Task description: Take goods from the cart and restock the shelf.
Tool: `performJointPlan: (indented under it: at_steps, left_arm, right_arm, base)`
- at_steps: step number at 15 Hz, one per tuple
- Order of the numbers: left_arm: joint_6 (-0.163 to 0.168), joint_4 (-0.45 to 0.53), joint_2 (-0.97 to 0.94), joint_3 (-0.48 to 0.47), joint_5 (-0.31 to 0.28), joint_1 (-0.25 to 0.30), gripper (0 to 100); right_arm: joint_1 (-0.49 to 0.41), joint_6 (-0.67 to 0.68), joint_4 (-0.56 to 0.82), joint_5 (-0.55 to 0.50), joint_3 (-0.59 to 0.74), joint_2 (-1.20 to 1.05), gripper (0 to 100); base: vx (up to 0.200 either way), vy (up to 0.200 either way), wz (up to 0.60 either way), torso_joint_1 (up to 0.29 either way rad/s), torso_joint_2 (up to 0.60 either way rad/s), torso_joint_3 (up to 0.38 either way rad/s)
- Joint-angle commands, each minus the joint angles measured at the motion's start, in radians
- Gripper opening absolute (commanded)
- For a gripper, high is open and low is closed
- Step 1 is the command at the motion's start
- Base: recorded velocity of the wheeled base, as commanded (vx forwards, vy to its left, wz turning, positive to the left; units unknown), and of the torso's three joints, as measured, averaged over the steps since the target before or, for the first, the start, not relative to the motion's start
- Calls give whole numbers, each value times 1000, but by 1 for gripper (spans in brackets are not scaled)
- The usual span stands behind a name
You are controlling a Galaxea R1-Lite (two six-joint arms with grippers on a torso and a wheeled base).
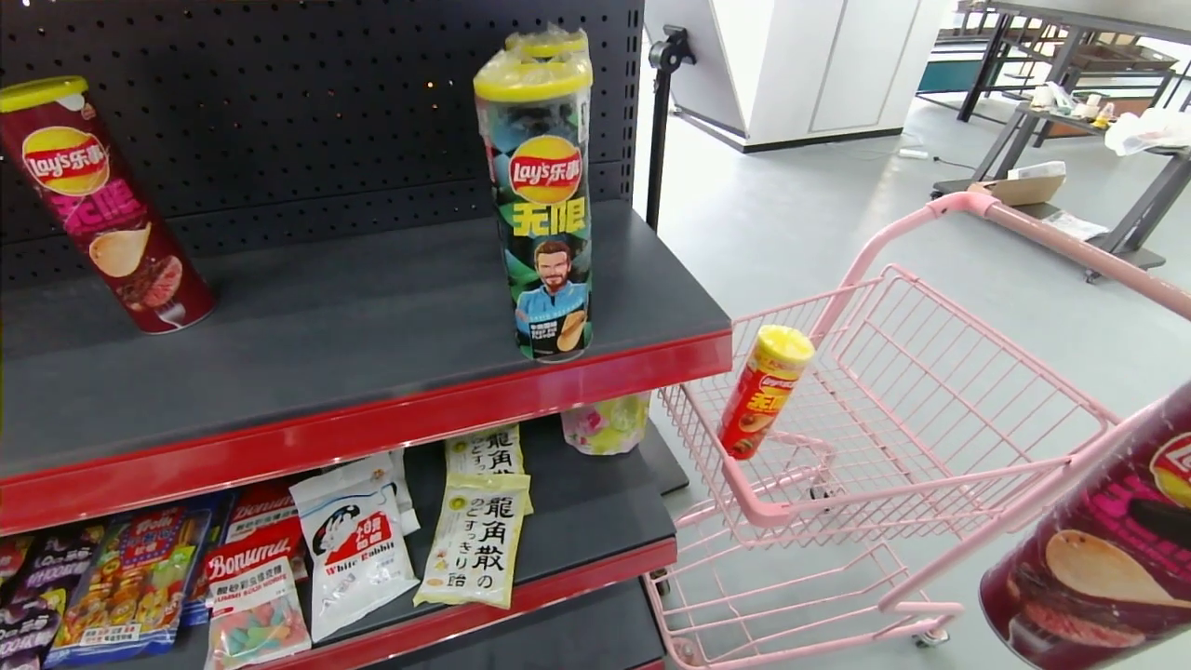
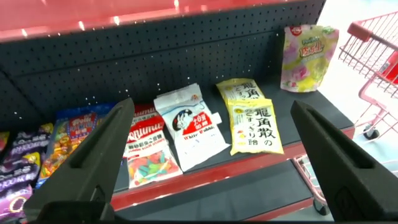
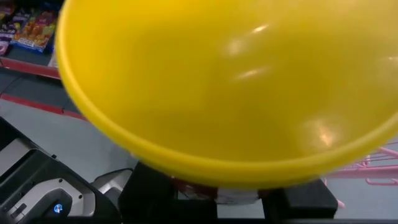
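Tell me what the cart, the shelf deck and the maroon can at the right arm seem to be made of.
Cart: metal wire and tube, glossy pink coating; thin welded grid.
Shelf deck: likely sheet metal, matte dark grey paint, glossy red front lip.
Maroon can: probably cardboard with glossy printed wrap; yellow lid looks smooth plastic, with highlights.

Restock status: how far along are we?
Done: a maroon can, a green can and a yellow-lidded can behind it stand on the top shelf. In hand: a second maroon can, gripped in the right pincer near the cart. The left pincer is open and empty, facing the lower shelf. Left: one red can leaning in the cart.
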Motion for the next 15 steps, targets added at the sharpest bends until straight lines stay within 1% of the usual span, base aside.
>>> performJointPlan:
  at_steps: [1,7,10,13,15]
  left_arm:
    - [-1,0,4,0,0,0,100]
    - [-1,0,13,0,0,-2,100]
    - [-1,0,13,0,0,-2,100]
    - [-1,0,7,0,-1,-2,100]
    - [-1,0,-2,0,-1,0,100]
  right_arm:
    - [-1,0,-2,1,-3,30,0]
    - [-4,2,-15,-3,0,56,0]
    - [-22,2,-15,-15,4,69,0]
    - [-22,0,-15,-17,7,71,0]
    - [-22,0,-15,-15,18,77,0]
  base:
    - [0,0,0,188,-549,-359]
    - [0,0,0,213,-582,-371]
    - [0,0,0,167,-422,-263]
    - [0,0,0,29,-65,-36]
    - [0,0,600,2,-12,-5]
